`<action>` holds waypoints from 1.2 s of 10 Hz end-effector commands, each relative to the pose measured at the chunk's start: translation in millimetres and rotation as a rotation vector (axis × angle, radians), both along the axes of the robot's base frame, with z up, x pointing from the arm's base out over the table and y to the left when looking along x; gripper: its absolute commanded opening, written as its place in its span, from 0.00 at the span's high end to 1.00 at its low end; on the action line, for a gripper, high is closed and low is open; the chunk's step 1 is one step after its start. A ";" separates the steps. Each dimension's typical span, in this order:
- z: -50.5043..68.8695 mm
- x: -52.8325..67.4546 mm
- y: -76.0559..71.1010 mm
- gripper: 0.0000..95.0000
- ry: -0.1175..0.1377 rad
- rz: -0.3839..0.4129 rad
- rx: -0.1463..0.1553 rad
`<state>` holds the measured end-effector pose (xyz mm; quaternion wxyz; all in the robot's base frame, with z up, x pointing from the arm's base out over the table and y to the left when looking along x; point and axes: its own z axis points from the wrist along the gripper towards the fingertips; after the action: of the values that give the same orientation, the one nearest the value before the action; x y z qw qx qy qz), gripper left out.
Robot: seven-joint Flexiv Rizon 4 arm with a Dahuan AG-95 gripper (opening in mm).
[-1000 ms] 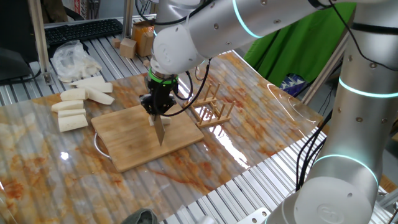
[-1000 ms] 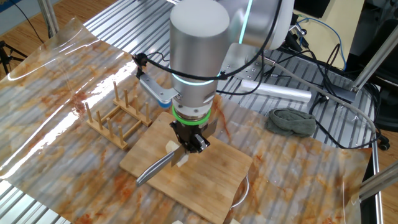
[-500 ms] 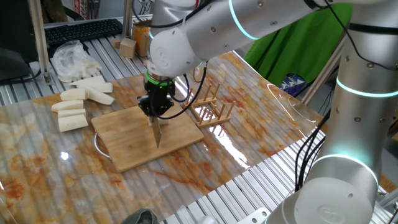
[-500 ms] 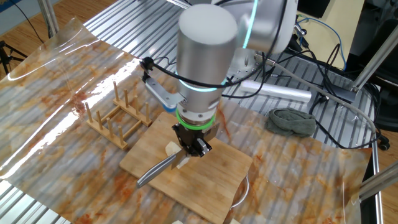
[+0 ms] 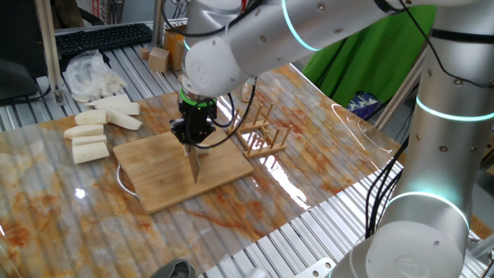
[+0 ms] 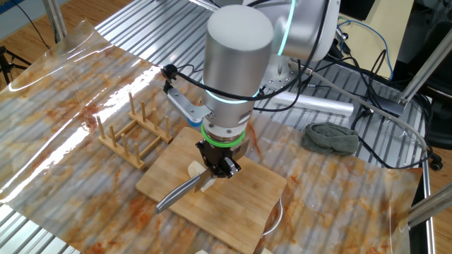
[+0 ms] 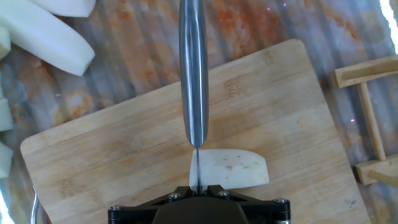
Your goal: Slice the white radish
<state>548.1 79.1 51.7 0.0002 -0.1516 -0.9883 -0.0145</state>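
While the gripper (image 6: 217, 166) clamps a knife (image 7: 193, 74), its blade seemingly cuts the white radish (image 7: 231, 168).

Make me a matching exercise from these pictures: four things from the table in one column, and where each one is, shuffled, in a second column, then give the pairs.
Things:
1. knife
2. white radish
3. wooden rack
4. grey cloth

Places:
A. on the bare metal slats, beside the cables
B. lying on the cutting board, under the blade
C. clamped in the gripper
D. beside the board, on the stained sheet

Pairs: 1-C, 2-B, 3-D, 4-A
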 end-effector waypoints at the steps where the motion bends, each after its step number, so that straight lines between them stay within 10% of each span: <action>1: -44.1 -0.4 1.2 1.00 0.011 0.006 -0.004; 8: 1.0 -7.3 -6.1 1.00 0.044 0.010 0.012; 12: 4.3 -8.7 -7.3 1.00 0.047 0.013 0.005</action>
<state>539.4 72.1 53.5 0.0239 -0.1458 -0.9889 -0.0124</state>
